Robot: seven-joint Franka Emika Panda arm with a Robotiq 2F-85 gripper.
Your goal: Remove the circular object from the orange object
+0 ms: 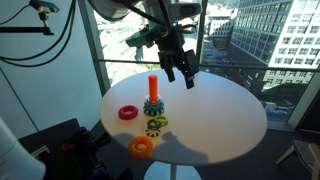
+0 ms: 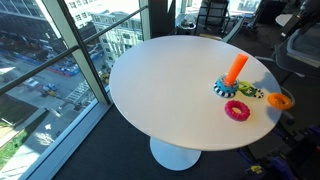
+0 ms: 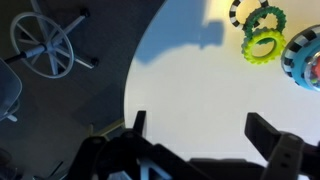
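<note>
**Gripper open above the table, teal ring on the peg**

From my station, the black Robotiq gripper (image 1: 180, 76) hangs in the air above the round white table (image 1: 215, 115), up and to one side of the ring toys and touching none of them. In the wrist view its two dark fingers (image 3: 135, 132) stand wide apart over the table's edge, with nothing between them.

The small teal-green ring (image 1: 152, 107) with the bumpy, gear-like rim sits low around the slim upright orange peg (image 1: 153, 86), down on the peg's round blue base (image 2: 219, 90). In an exterior view it reads as a knobbly teal collar (image 2: 226, 88) at the foot of the peg (image 2: 236, 68). Most of the peg stands bare above it.

Loose on the table near the peg are a plain red ring (image 1: 128, 112), a flat orange ring (image 1: 140, 147) and a yellow-green ring (image 3: 262, 45). That last one lies touching a darker green ring (image 3: 268, 17).

Any print on the toys is too small for me to read.
</note>
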